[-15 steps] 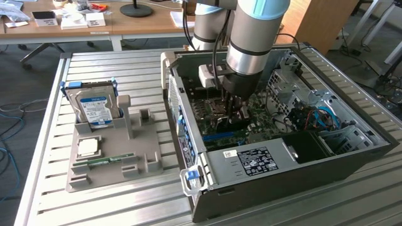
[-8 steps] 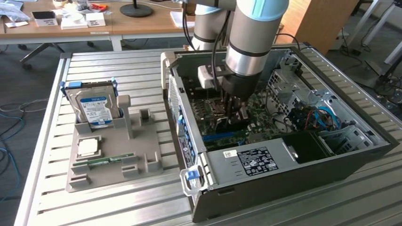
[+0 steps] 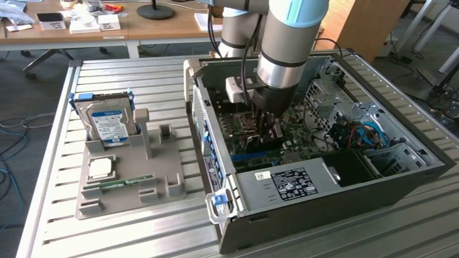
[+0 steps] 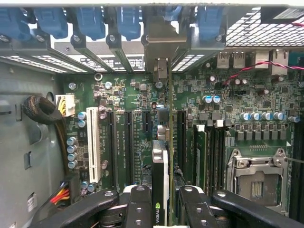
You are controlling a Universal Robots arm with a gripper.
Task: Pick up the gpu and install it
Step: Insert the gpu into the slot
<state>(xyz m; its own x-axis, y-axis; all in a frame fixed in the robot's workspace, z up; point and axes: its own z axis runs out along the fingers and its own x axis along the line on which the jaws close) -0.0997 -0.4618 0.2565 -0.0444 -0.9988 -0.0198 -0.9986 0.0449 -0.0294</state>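
Observation:
My gripper [image 3: 263, 128] reaches down into the open computer case [image 3: 401, 180], over the green motherboard [image 3: 298, 134]. In the wrist view the gripper [image 4: 160, 203] is shut on the gpu [image 4: 160, 166], which I see edge-on between the two black fingers [image 4: 140, 206]. The card stands upright, with a black cooler carrying a green logo and a thin green board edge. Its silver bracket [image 4: 159, 52] points toward the case's rear slot openings. The card hangs in line with the black expansion slots [image 4: 180, 137]; I cannot tell whether it touches one.
A white expansion slot [image 4: 93, 151] and a CPU socket [image 4: 259, 183] flank the card. Outside the case, a grey fixture [image 3: 143, 185] holds a hard drive [image 3: 107, 123], a processor [image 3: 100, 167] and a memory stick [image 3: 126, 183]. The power supply [image 3: 287, 185] fills the case's near corner.

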